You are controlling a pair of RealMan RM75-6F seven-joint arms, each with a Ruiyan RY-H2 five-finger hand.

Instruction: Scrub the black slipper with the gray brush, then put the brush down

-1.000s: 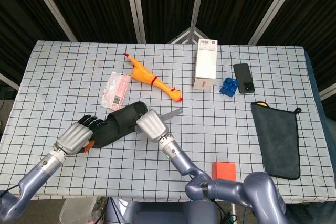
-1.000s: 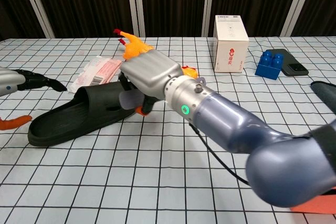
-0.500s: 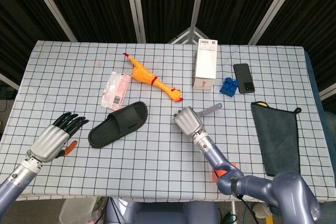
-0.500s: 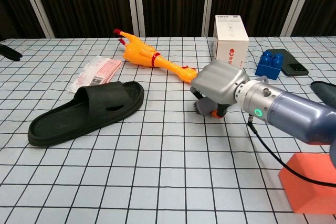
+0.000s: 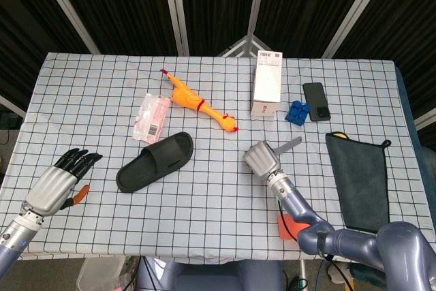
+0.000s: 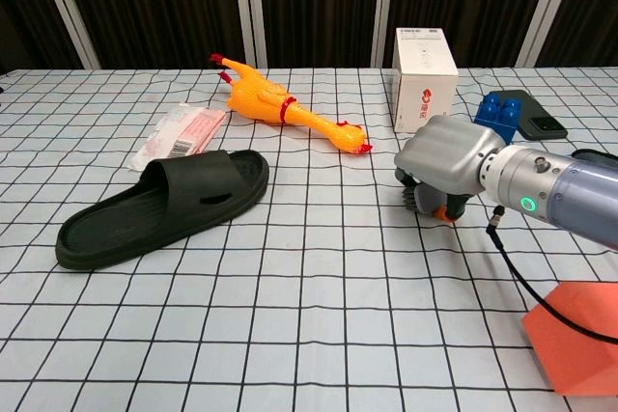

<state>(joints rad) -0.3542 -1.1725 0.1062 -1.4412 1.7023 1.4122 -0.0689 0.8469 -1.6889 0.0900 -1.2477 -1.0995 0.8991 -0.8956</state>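
While our right hand [image 5: 263, 159] grips gray brush [image 5: 291, 144] mid-bench, bristles down toward checked bench [image 5: 204, 189], black slipper [image 5: 155, 161] lies apart, left of centre. Our left hand [image 5: 56, 180] hovers near front-left corner, fingers spread, holding nothing.

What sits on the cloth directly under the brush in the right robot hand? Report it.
Nothing visible. The right robot hand holds the gray brush, bristles down, over bare checkered cloth; the white box and rubber chicken stand apart.
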